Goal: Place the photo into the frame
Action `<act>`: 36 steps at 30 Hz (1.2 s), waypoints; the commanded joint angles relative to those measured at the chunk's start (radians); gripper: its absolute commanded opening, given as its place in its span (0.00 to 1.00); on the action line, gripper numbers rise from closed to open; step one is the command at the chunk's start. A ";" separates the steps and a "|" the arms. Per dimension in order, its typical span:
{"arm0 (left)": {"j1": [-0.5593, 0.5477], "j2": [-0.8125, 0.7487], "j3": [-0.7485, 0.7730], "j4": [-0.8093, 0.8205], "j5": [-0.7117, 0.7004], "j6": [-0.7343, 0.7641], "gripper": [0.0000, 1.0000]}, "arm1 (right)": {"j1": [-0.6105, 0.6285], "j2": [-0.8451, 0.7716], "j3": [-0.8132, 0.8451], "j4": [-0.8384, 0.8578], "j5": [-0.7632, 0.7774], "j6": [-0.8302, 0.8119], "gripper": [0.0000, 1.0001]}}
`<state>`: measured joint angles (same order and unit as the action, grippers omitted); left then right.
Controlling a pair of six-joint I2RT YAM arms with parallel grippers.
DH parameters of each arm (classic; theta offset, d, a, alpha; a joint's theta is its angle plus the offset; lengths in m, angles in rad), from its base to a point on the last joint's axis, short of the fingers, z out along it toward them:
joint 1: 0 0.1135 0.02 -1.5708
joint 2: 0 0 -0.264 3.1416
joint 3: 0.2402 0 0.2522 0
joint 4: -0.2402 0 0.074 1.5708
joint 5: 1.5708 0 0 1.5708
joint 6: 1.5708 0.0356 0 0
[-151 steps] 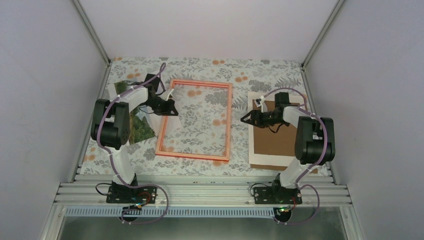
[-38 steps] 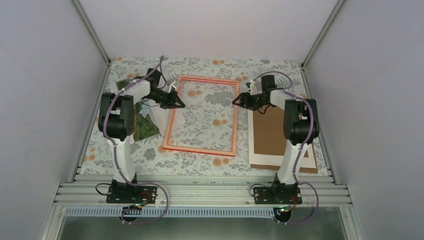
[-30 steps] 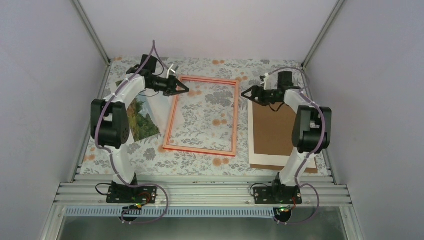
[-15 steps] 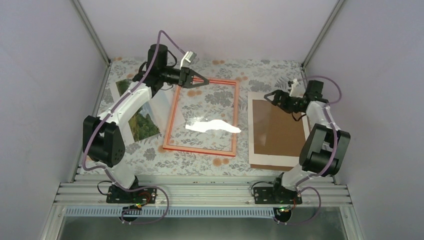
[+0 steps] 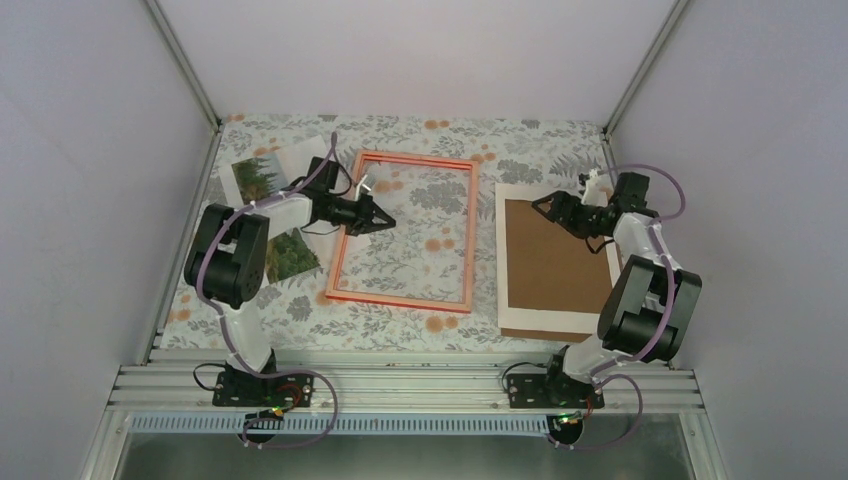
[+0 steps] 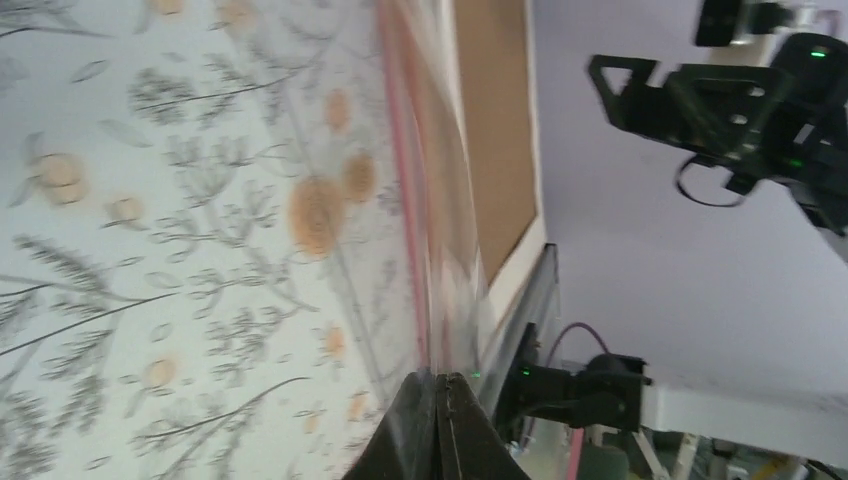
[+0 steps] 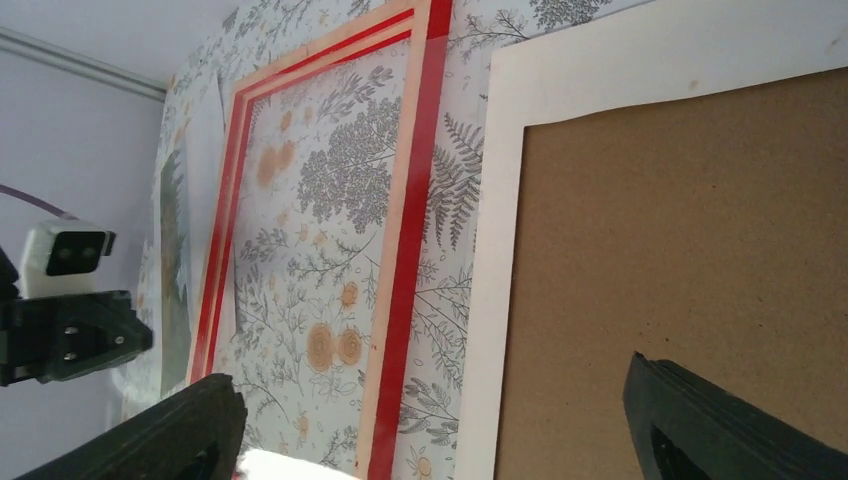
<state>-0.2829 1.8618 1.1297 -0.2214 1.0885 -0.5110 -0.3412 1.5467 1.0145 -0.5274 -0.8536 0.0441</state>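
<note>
Left gripper (image 5: 385, 221) has its jaws shut on a thin clear sheet; the left wrist view shows its fingers (image 6: 437, 425) meeting in a point low over the clear pane. It sits just inside the left rail of the frame (image 5: 471, 240), roughly a third of the way down from the far end. The frame lies flat on the floral cloth (image 5: 400, 130) in the middle of the table, its paler orange-pink side up, slightly skewed so that its far end leans right. In the left wrist view its right rail (image 6: 400, 150) is a blurred pink streak. The photo (image 5: 256, 178) lies picture side up on the cloth to the left of the frame, behind the left gripper and partly hidden under the left arm (image 5: 240, 250). Its near right corner is just beside the frame's left rail. Right gripper (image 5: 543, 206) has its jaws spread wide and empty, hovering over the far left corner of the brown board (image 5: 555, 260), which lies under a white border (image 5: 503, 260) to the right of the frame. From the right wrist, the frame (image 7: 405, 250) runs beside the white border's edge, apart from it.
</note>
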 commanded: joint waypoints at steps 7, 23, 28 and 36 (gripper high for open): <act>0.042 0.082 0.006 -0.111 -0.197 0.115 0.02 | 0.105 0.026 -0.004 0.020 -0.009 -0.024 0.85; 0.059 0.117 0.055 -0.165 -0.222 0.166 0.02 | 0.199 0.060 0.004 0.014 0.004 -0.048 0.83; 0.046 0.064 0.070 -0.194 -0.223 0.228 0.02 | 0.201 0.069 0.002 0.018 0.005 -0.047 0.83; 0.044 0.055 0.067 -0.185 -0.240 0.250 0.02 | 0.212 0.093 0.013 0.024 0.002 -0.043 0.83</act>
<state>-0.2379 1.9404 1.1816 -0.4019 0.8635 -0.2951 -0.1432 1.6215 1.0145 -0.5167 -0.8513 0.0189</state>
